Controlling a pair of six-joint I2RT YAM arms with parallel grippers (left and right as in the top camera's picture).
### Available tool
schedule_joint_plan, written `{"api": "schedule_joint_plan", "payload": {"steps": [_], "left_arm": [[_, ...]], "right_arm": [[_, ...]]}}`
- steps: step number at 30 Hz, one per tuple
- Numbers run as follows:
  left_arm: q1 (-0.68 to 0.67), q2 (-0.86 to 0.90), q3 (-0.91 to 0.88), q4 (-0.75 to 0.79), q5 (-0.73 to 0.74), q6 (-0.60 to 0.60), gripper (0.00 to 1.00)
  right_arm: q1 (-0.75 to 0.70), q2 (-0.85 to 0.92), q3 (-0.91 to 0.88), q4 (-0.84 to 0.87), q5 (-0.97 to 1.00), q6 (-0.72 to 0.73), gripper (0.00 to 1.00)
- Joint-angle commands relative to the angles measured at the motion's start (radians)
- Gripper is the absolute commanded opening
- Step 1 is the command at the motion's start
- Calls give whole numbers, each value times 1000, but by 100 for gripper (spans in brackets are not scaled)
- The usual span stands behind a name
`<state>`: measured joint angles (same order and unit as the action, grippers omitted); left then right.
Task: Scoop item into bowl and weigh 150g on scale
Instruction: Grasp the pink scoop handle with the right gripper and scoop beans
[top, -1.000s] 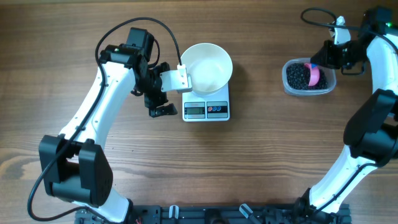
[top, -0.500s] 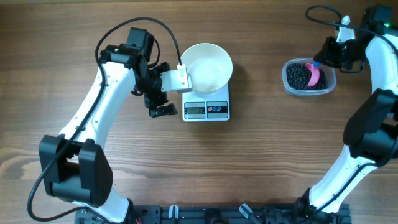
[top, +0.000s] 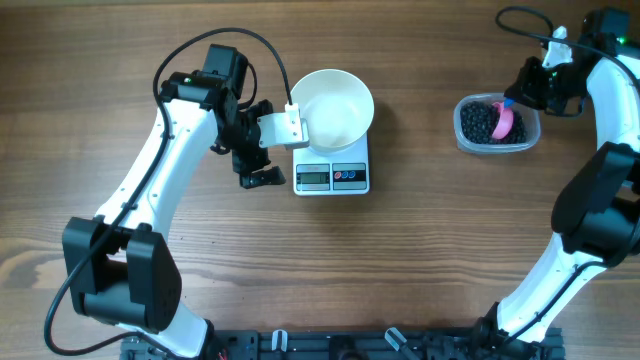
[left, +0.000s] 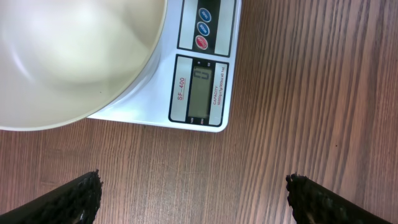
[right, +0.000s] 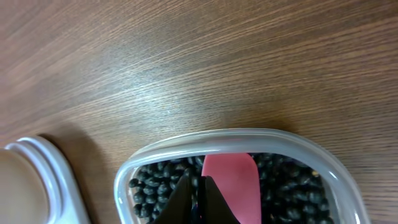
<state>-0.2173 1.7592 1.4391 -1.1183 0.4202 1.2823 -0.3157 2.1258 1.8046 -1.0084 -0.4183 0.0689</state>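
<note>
Sitting on the scale (top: 333, 177) mid-desk, the bowl (top: 333, 108) has the left gripper (top: 254, 168) just beside it, fingers wide apart. Right gripper (right: 194, 199) fingers are pressed together over the black beans (top: 482, 124) in the tub (top: 462, 140) near the desk's far right corner.

Left wrist cam: the bowl (left: 68, 56) runs off the top and left edges, and the scale (left: 163, 99) gets chopped at the top too. Its display (left: 200, 93) is too faint to read, and overhead it's way too tiny. Of my left claw (left: 198, 200) only two tips poke in at the bottom corners. Right cam: the tub (right: 211, 140) is cut by the bottom edge, and my right claw (right: 196, 198) covers part of the scoop (right: 235, 180), so I can't tell if I'm actually gripping it. There's a white blob (right: 37, 180) in the corner too, no clue what.
</note>
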Motion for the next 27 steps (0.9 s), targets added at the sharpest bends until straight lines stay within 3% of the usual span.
{"api": "schedule_joint_plan", "payload": {"steps": [1,8,13,18,27], "left_arm": [[-3,5,-7,-3,24,19,100],[-3,5,-7,-3,24,19,100],[-3,5,-7,-3,24,19,100],[-3,5,-7,-3,24,19,100],[-3,5,-7,-3,24,19,100]], "right_arm": [[8,26,-13,13,-77,51,4],[-39,26,-13,110,-74,122,5],[-41,26,-13,29,-109,151,4],[-56,26,-13,25,-132,84,4],[-181,26,-13,36,-365,35,4]]}}
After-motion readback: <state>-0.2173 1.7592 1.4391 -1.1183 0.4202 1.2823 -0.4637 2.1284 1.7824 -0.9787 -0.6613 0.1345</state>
